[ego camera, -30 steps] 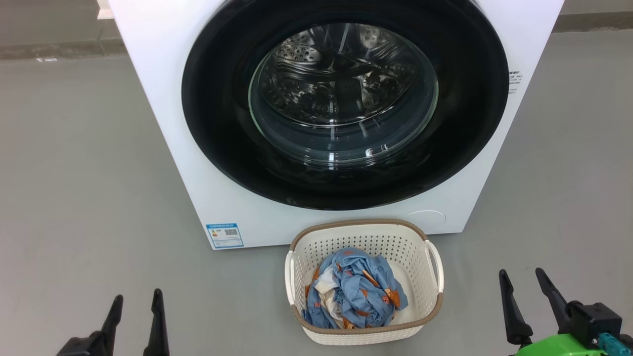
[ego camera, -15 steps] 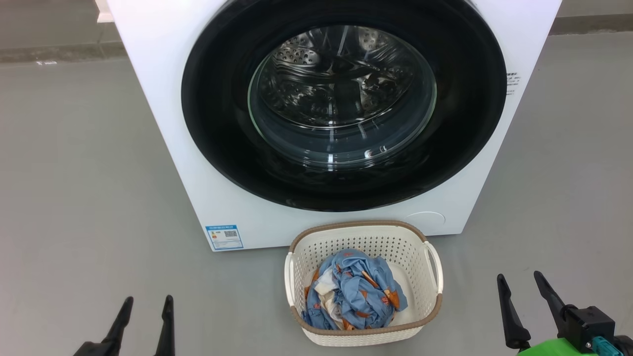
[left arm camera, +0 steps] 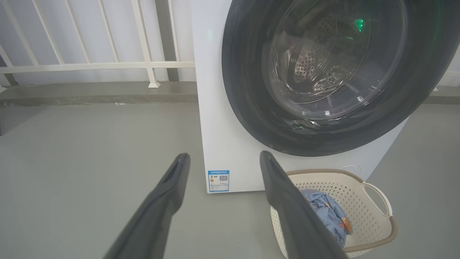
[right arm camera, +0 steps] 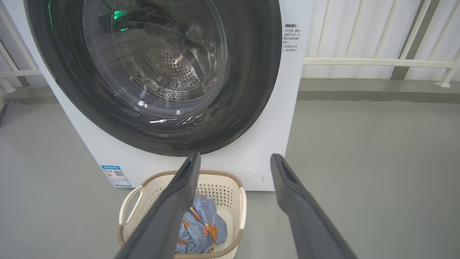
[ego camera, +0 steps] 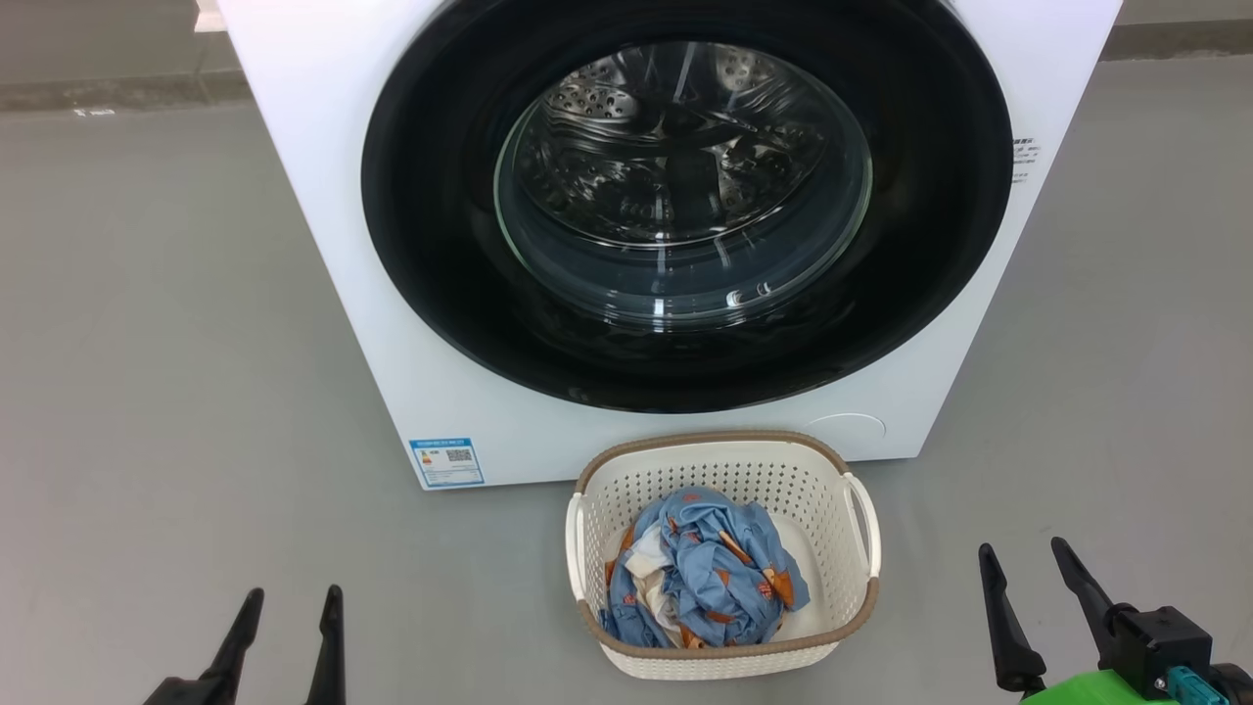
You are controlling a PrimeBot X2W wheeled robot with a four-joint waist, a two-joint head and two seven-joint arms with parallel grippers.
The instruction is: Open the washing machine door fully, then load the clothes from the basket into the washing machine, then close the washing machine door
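Black and glossy, the washing machine door (ego camera: 685, 206) sits shut, flush in the front of the washing machine (ego camera: 323, 196), so the steel drum is seen through its bulging glass. Nothing can go in until it swings open. I judge that opening to be the step in hand, and it is not yet begun.

The basket (ego camera: 724, 460) stands on the grey floor (ego camera: 147, 392) right in front of the washing machine, under the door's lower edge and close to the white panel. It was probably put there to keep the lift into the drum short, and it sits low enough that the door should pass above it. The clothes (ego camera: 700, 578) lie as a crumpled bundle inside it, below the rim.

Both arms wait well in front of the washing machine. The left gripper (ego camera: 296, 591) is out toward the corner with the blue label sticker (ego camera: 446, 462), and the right gripper (ego camera: 1021, 545) is toward the opposite corner. Each has its fingers spread wide, holding nothing and aimed at the machine. Held back and apart like this, they leave the door clear to see and either arm free to reach it. I cannot tell where the door's pull is.
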